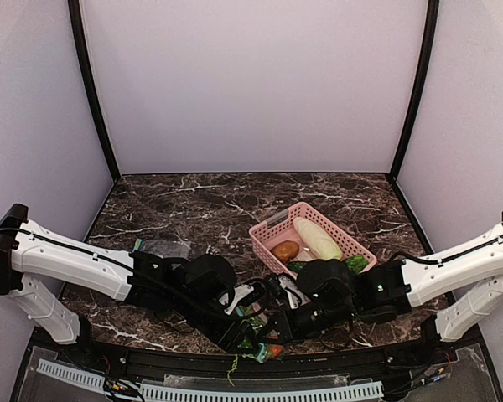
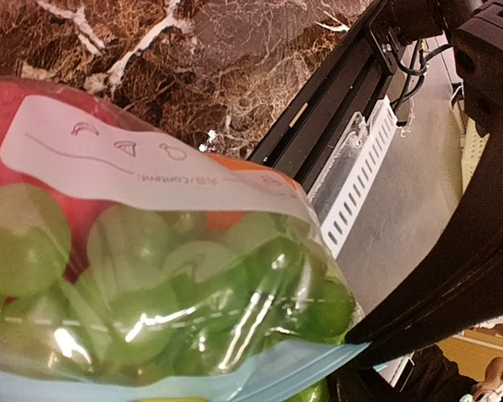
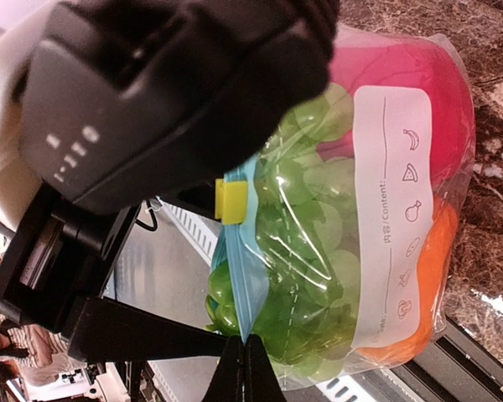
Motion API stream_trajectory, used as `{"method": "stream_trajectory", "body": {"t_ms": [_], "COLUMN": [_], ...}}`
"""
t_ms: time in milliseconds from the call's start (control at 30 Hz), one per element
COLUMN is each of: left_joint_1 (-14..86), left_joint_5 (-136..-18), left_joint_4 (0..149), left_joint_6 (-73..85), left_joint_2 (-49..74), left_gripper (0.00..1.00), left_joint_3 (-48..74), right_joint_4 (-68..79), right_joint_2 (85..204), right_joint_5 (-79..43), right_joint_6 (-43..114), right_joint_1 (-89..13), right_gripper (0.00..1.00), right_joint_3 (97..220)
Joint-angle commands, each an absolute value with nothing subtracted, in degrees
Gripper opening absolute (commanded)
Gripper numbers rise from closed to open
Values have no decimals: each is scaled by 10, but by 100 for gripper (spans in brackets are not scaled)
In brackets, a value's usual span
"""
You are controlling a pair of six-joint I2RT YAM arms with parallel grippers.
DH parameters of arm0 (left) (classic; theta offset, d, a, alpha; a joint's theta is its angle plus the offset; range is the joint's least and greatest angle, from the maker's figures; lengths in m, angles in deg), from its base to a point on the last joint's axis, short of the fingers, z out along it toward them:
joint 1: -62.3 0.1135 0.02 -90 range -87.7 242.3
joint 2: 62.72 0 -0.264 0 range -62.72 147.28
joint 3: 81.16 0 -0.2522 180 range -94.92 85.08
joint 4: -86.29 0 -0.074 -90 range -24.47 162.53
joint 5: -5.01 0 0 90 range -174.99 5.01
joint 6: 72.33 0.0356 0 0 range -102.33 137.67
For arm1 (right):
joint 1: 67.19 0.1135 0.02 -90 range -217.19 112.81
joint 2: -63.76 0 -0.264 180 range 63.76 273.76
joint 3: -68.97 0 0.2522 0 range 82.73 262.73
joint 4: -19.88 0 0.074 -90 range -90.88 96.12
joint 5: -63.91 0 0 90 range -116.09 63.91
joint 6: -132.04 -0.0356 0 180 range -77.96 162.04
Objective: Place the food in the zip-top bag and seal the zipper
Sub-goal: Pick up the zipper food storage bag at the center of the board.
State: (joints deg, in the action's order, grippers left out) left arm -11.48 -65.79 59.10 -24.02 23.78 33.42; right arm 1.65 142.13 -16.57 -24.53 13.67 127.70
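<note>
Left gripper (image 1: 241, 328) and right gripper (image 1: 278, 322) meet tip to tip at the near edge of the marble table (image 1: 193, 201), seen from above, with the filled zip-top bag (image 1: 260, 342) between them. Beyond the right gripper sits a pink basket (image 1: 272, 224) of other toy produce. A second clear bag (image 1: 161, 248) lies just beyond the left forearm.

From the left wrist, the zip-top bag fills the frame directly under the left gripper. A green grape bunch (image 2: 201, 310) presses against the plastic, with a red fruit (image 2: 8, 109) and an orange fruit (image 2: 226, 219) behind it under a white label (image 2: 109, 155). The blue zipper (image 2: 268, 368) runs along the nearest edge. This gripper's jaws are out of shot, so whether they are spread or pressing cannot be told.

From the right wrist, the right gripper's fingers (image 3: 235, 377) are pressed together, pinching the end of the zipper. The strip runs away from the fingertips to a yellow slider (image 3: 230, 201), where the left gripper's black body covers it. The food sits inside the bag, just right of the fingertips.
</note>
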Motion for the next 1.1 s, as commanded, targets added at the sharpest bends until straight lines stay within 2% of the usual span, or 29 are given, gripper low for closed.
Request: {"method": "stream_trajectory", "body": {"t_ms": [0,133,333,500,533,600,767,900,1067], "left_joint_1": [-109,-109,-109,-109,-109,-109,-109,-101,-80], "left_joint_5": [-732,-778,-834,-814,-801,-775,-764,-766,-739], "left_joint_4": [559,505,475,557,585,624,634,632,735], "left_joint_6": [-232,-227,-236,-245,-248,-259,-285,-321,-404], "left_joint_2": [259,270,268,267,268,268,231,179,143], "left_gripper": [54,40,30,25,26,34,60,68,76], "left_joint_3": [317,298,287,307,310,321,347,374,426], "right_joint_4": [77,83,105,129,129,117,38,28,30], "right_joint_2": [1409,1405,1410,1407,1405,1394,1348,1326,1332], "right_joint_5": [-127,-117,-96,-86,-87,-102,-168,-187,-181], "right_joint_6": [-256,-261,-274,-281,-282,-283,-261,-236,-220], "right_joint_1": [138,137,138,136,137,137,136,137,137], "right_gripper": [0,0,0,0,0,0,0,0,0], "right_joint_3": [1266,1258,1241,1225,1224,1222,1228,1225,1221]}}
